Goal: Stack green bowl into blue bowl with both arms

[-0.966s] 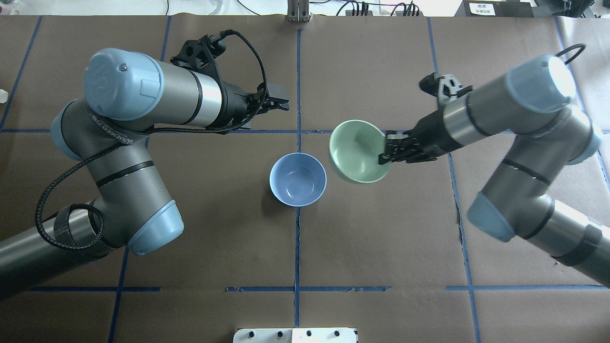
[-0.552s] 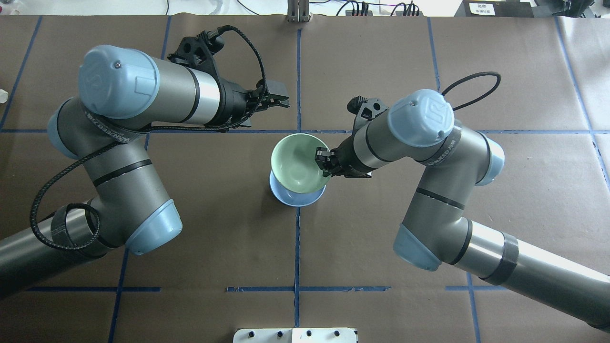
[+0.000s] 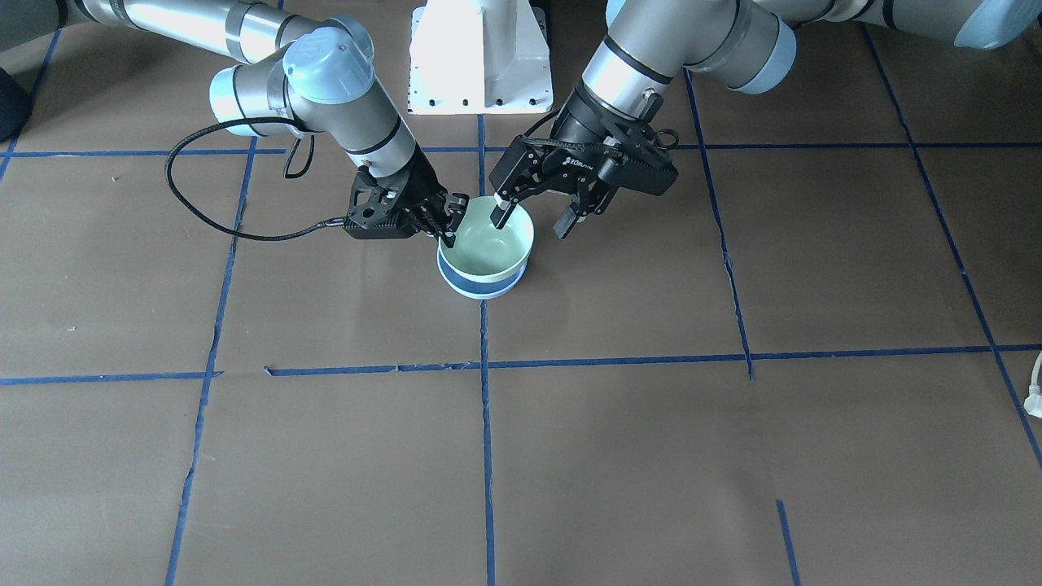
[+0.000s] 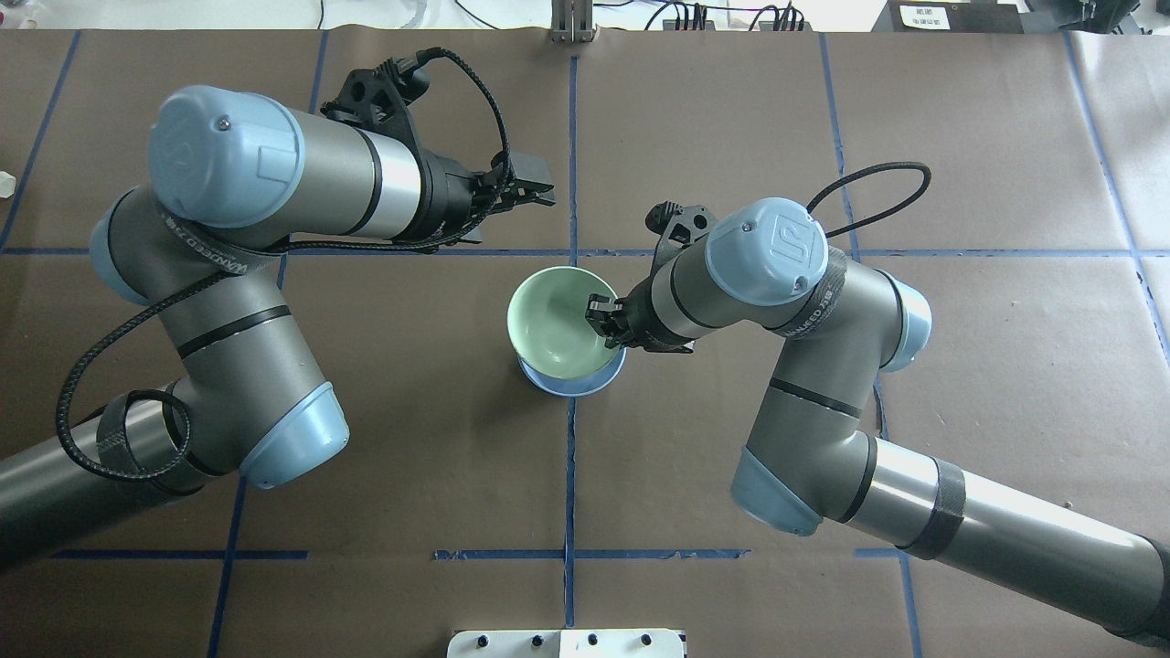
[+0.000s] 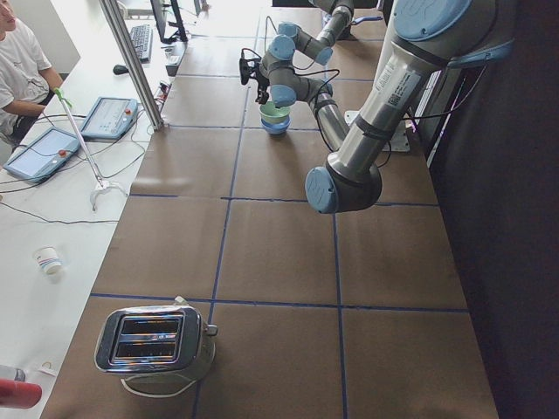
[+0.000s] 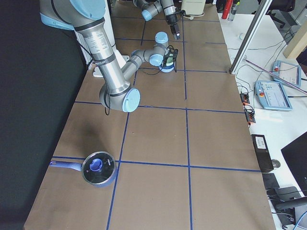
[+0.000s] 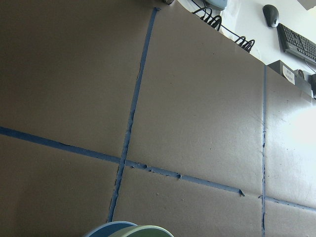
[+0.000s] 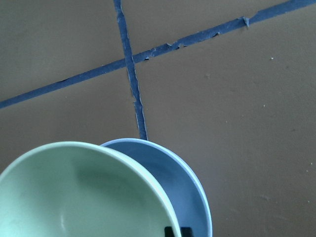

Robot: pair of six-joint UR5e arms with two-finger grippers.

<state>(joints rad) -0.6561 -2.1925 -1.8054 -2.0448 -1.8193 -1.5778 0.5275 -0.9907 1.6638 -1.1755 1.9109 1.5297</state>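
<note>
Silver toaster (image 5: 155, 342); lidded saucepan (image 6: 98, 167), blue handle; paper cup (image 5: 48, 259).

The green bowl (image 4: 553, 315) looks smooth and glossy; the blue bowl (image 4: 572, 385) is smooth too, with a softer sheen. My counter (image 4: 731, 457) wears matt brown paper, crossed by blue tape (image 4: 569, 475) with ragged edges. My right claw (image 4: 603, 325) is matt black, my right arm (image 4: 823, 402) brushed grey metal.

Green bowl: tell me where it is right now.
In the overhead view the green bowl is near the middle of the table, held just over the blue bowl, with the right gripper clamped on its right-hand rim.
</note>
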